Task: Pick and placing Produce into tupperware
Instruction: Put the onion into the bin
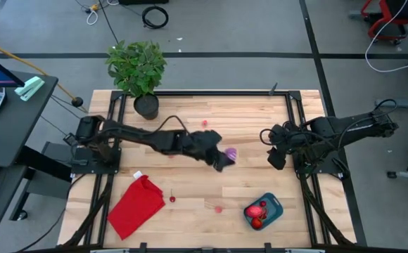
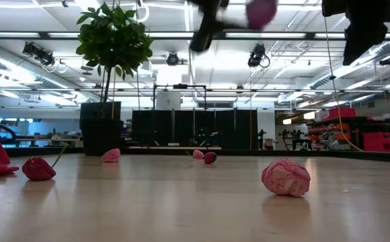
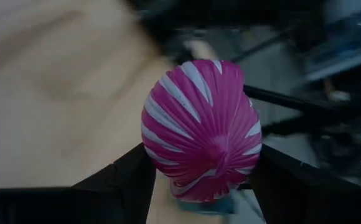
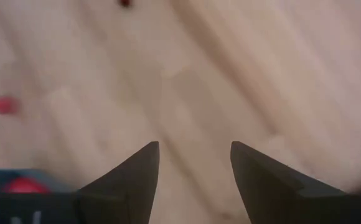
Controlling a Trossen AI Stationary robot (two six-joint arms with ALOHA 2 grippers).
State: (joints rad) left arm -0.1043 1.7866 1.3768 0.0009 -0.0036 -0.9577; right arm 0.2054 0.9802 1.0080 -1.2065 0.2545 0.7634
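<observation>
My left gripper (image 1: 225, 159) is shut on a purple, white-striped toy vegetable (image 3: 200, 127) high above the middle of the table; it also shows in the high view (image 1: 230, 153) and at the top of the low view (image 2: 261, 12). My right gripper (image 1: 274, 156) is open and empty, above the table's right part. The teal tub (image 1: 271, 205) stands near the front right edge with red produce (image 1: 255, 212) inside. Small red and pink pieces lie on the table: one (image 1: 171, 199) by the cloth, one (image 1: 219, 208) near the front, one (image 1: 205, 123) farther back. My left gripper pinches the striped vegetable's two opposite sides (image 3: 153, 146) between its two fingers. The vegetable is lifted clear of the table, its pointed end toward the camera.
A flat red cloth (image 1: 136, 205) lies at the front left. A green potted plant (image 1: 139, 70) stands at the far left corner. A crinkled pink piece (image 2: 286, 177) and a cherry (image 2: 39, 169) show in the low view. Bare wood lies between the arms.
</observation>
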